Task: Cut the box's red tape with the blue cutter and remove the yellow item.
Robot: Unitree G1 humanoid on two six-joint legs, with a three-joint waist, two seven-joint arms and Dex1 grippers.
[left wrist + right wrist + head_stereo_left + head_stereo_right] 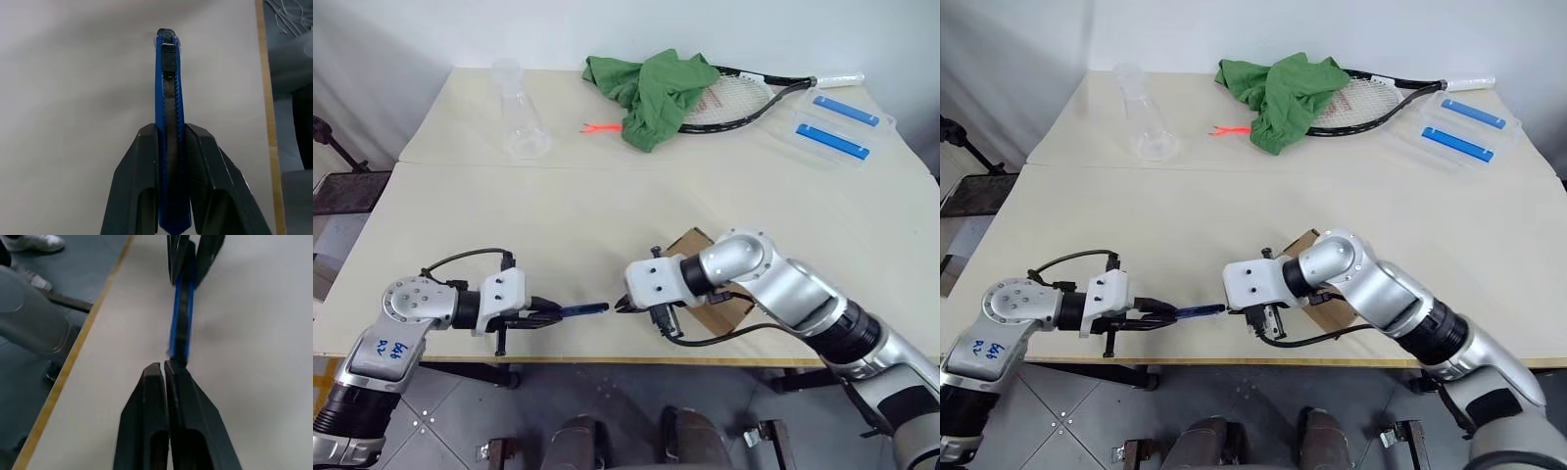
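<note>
My left gripper (553,313) is shut on the blue cutter (585,310), which points right along the table near its front edge. The cutter (168,88) sticks out well past the left fingers (142,147). My right gripper (622,305) comes in from the right, shut, its tips (165,364) meeting the cutter's free end (181,328); I cannot tell whether they pinch it. The box (690,242), brown cardboard, sits on the table behind the right wrist and is mostly covered by it. The red tape and the yellow item are hidden.
At the back lie a green cloth (651,93) over a racket (744,98), a clear flask (521,117), an orange-red forked object (599,127) and a clear case with two blue bars (842,127). The table's front edge (607,360) runs just below both grippers.
</note>
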